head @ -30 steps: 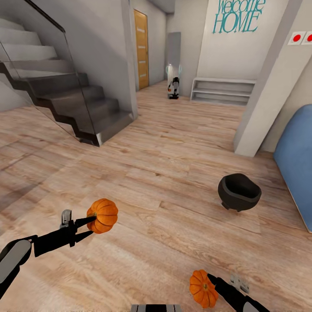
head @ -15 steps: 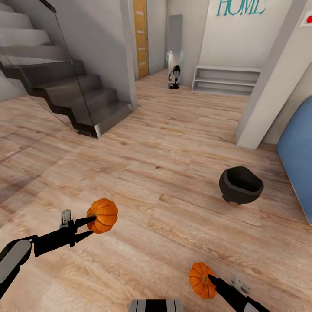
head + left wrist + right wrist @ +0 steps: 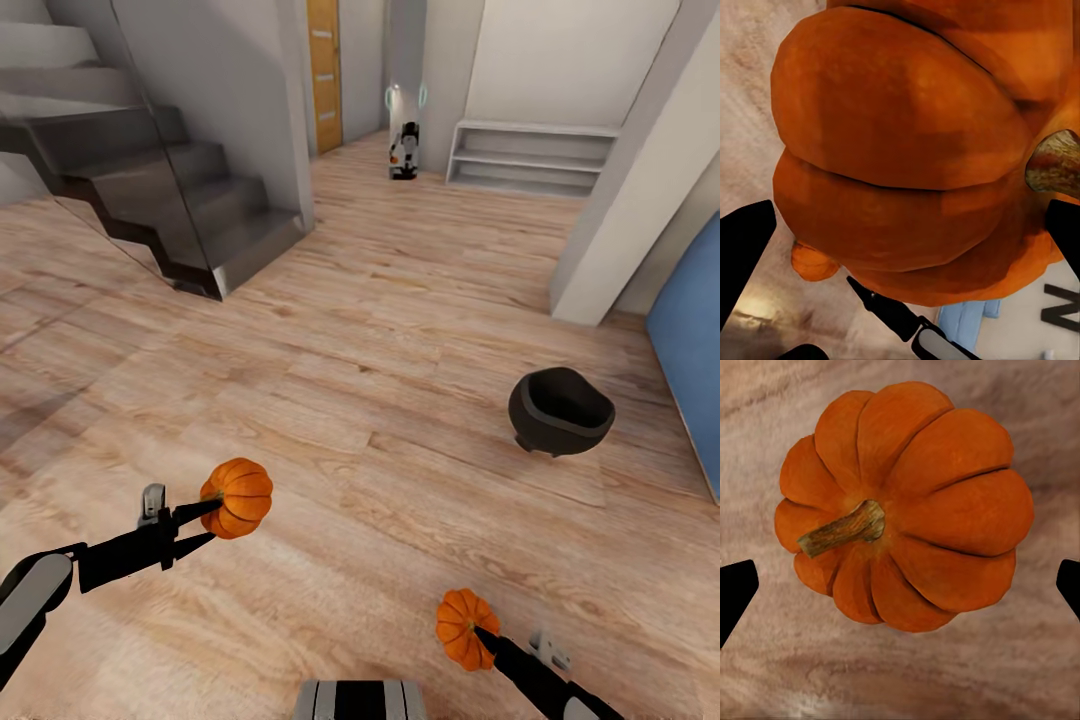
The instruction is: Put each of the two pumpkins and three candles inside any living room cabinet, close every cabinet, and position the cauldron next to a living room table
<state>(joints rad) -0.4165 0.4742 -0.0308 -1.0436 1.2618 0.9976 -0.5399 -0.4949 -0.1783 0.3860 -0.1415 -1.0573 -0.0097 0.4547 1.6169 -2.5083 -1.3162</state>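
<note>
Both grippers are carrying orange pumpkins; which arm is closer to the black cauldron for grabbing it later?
Right. The right gripper with its ribbed orange pumpkin is on the side of the black round-bellied cauldron; the left gripper is farther across the wooden floor.

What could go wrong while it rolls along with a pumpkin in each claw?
Each pumpkin is round, so the left gripper could lose the left pumpkin, or the right gripper the right pumpkin, onto the wooden floor. The cauldron stands on the floor ahead; the robot might bump it.

Both arms are matte black, going grey and rounded further back, each ending in a thin pointy left claw (image 3: 208,520) and right claw (image 3: 480,634) with small grey metal brackets.
</note>
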